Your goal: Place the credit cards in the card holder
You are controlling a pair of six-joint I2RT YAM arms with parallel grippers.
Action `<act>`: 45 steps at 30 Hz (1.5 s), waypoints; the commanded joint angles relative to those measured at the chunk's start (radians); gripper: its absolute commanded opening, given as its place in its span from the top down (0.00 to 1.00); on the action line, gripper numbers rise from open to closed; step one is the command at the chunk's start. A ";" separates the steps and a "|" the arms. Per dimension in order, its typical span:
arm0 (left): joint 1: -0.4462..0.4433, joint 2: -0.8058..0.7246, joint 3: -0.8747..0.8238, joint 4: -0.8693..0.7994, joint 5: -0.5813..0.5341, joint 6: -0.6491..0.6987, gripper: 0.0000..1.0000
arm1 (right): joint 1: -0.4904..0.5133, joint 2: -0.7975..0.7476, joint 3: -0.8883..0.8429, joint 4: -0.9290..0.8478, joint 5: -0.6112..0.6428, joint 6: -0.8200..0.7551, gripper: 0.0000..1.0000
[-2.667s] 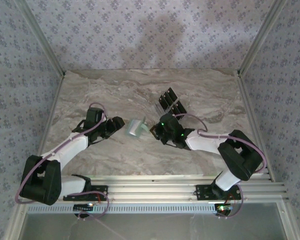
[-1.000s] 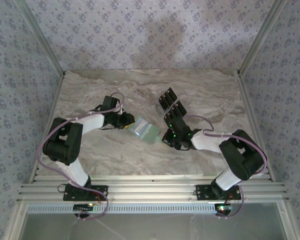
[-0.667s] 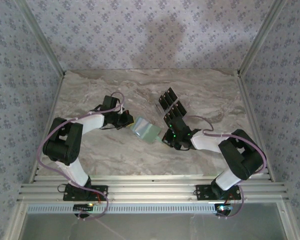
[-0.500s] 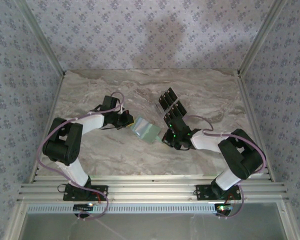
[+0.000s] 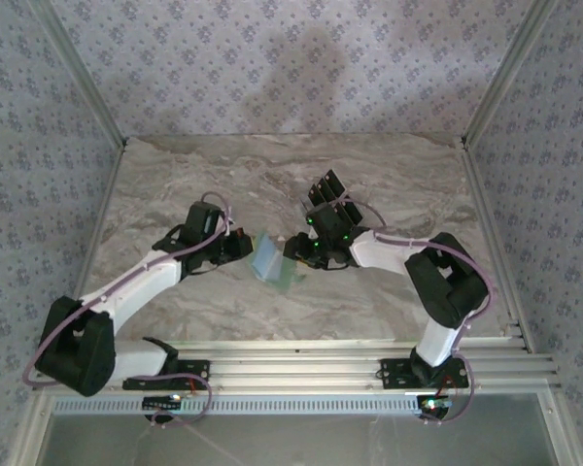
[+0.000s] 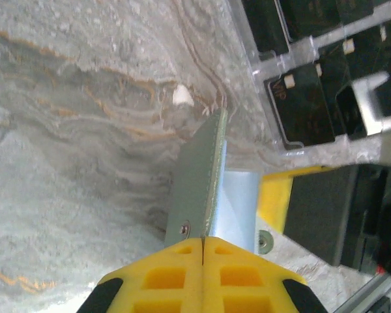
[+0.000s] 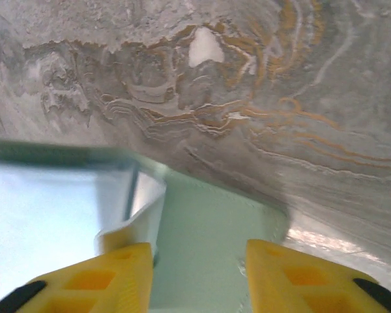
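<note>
The card holder (image 5: pixel 272 260), a pale green pouch with a silvery inside, is tilted on edge at the table's middle. My left gripper (image 5: pixel 241 244) is shut on its near edge; in the left wrist view the yellow fingertips (image 6: pixel 182 255) pinch the green flap (image 6: pixel 197 176). My right gripper (image 5: pixel 304 249) is at the holder's other side, open, its fingers (image 7: pixel 127 274) apart over the green face (image 7: pixel 208 241) and beside the silvery flap (image 7: pixel 58 208). The credit cards (image 5: pixel 328 197), dark ones, stand in a clear rack (image 6: pixel 300 98) just behind.
The marble table (image 5: pixel 175 175) has metal rails along its sides and a rail frame (image 5: pixel 291 364) at the near edge. The right gripper's black body (image 6: pixel 339 208) sits close to the holder. The card rack stands a short way behind the right gripper.
The right gripper has opened beside the holder. The left arm has stretched out lower, and has gripped the holder, which now stands more on edge.
</note>
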 commanded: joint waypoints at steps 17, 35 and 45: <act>-0.181 0.083 -0.002 0.025 -0.252 -0.103 1.00 | 0.019 -0.140 0.013 -0.193 0.078 -0.140 0.43; -0.199 0.045 -0.129 0.061 -0.502 -0.273 0.96 | 0.136 0.026 0.086 -0.148 0.059 -0.126 0.45; -0.175 -0.015 -0.124 -0.039 -0.560 -0.196 0.42 | 0.111 0.055 0.089 -0.165 0.065 -0.141 0.46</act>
